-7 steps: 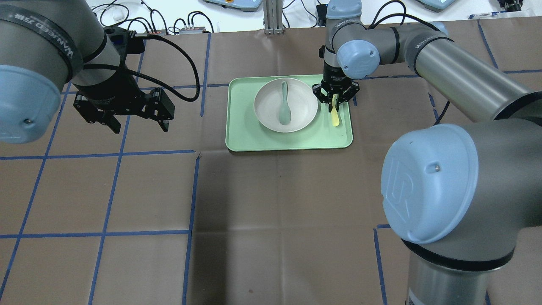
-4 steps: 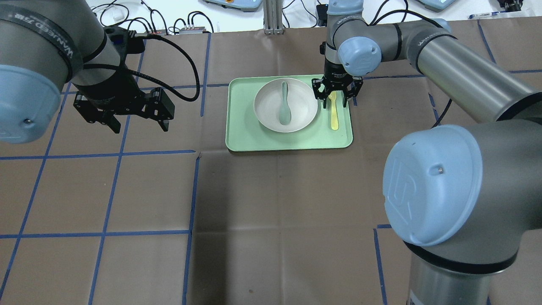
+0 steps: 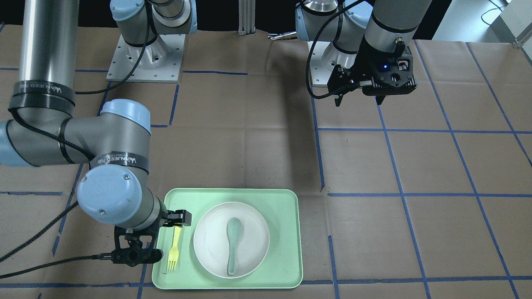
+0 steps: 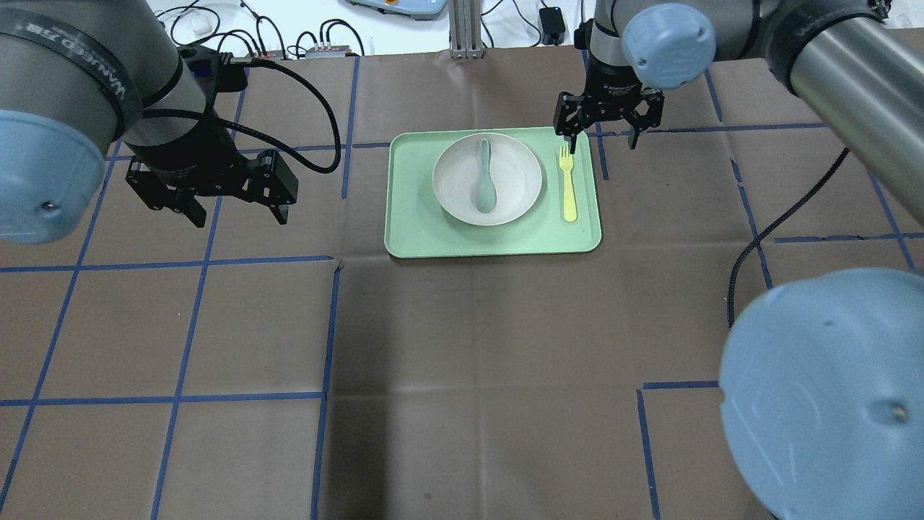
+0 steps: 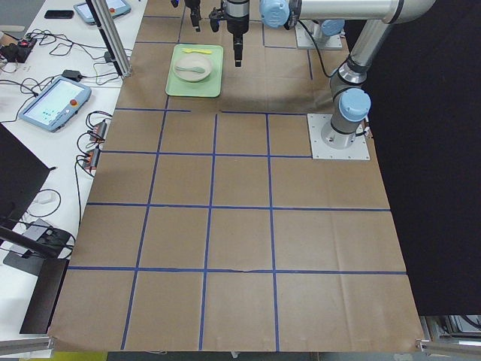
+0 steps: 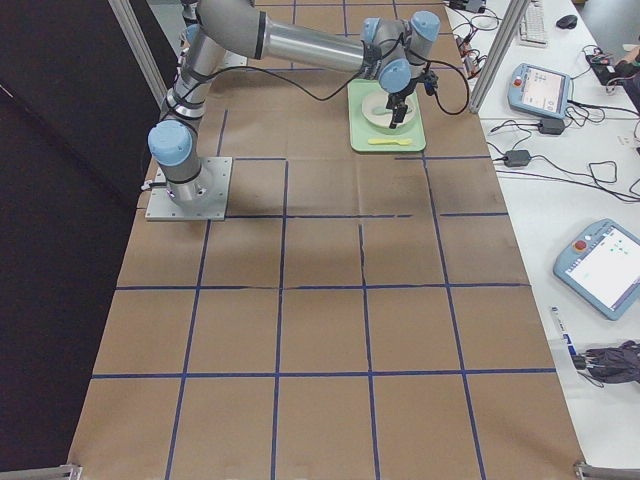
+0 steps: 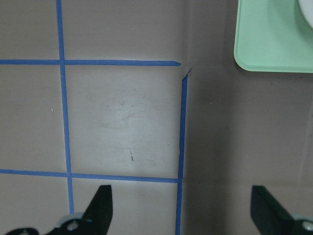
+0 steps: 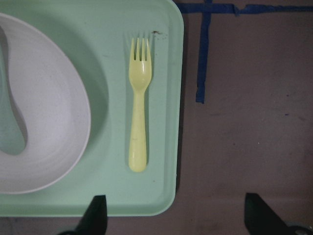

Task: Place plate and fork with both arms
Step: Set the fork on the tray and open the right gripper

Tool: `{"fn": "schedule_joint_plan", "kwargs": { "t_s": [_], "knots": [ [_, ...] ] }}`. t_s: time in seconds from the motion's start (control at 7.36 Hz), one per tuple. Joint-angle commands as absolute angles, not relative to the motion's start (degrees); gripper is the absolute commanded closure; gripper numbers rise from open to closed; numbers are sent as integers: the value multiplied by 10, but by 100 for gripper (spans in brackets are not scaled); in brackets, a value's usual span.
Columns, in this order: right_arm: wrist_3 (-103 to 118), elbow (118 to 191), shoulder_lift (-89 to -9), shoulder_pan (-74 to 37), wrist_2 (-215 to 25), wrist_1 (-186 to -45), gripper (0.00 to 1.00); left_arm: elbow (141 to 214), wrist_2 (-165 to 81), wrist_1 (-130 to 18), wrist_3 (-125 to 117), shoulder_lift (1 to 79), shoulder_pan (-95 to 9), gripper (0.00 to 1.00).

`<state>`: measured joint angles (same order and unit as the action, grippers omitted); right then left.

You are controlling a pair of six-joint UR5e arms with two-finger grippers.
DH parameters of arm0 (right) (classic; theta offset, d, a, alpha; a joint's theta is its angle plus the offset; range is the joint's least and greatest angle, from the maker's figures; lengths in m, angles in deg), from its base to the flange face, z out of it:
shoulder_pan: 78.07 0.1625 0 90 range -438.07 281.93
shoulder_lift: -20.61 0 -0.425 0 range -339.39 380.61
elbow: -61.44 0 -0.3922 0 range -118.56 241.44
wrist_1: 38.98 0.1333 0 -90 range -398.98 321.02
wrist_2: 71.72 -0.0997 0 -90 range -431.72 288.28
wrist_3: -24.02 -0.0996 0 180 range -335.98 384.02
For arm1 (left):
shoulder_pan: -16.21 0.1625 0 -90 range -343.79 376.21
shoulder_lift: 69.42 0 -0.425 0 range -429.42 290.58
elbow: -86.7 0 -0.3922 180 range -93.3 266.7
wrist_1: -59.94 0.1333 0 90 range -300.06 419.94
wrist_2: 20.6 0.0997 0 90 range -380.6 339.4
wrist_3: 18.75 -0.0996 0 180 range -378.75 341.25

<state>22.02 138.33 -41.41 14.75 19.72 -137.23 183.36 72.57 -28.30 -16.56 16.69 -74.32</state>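
The off-white plate (image 4: 518, 180) sits in the middle of the pale green tray (image 4: 404, 238), with a grey-green spoon (image 4: 484, 180) lying in it. The yellow fork (image 4: 568, 184) lies flat on the tray just right of the plate, tines pointing away from the robot. My right gripper (image 4: 603, 141) is open and empty, raised over the tray's far right corner. Its wrist view shows the fork (image 8: 138, 117), the plate (image 8: 49, 122) and the tray (image 8: 161, 196) below. My left gripper (image 4: 238, 217) is open and empty over bare table, left of the tray.
Brown paper with blue tape lines covers the table. The left wrist view shows only a tray corner (image 7: 274, 44) and tape. Cables and control pendants lie beyond the table's far edge (image 4: 317, 50).
My right gripper has opened and let go of the fork, which now lies flat on the tray. The gripper has risen and drawn back toward the tray's far right corner. The left arm has not moved.
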Motion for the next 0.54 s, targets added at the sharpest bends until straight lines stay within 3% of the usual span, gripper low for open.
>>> {"fn": "schedule_joint_plan", "kwargs": {
  "t_s": [0.0,0.41],
  "knots": [
    [242,1475,-546,123,198,-1365,0,1835,726,-283,-166,166,-743,0],
    [215,1537,-669,128,199,-1323,0,1831,727,-286,-166,166,-744,0]
  ]
}}
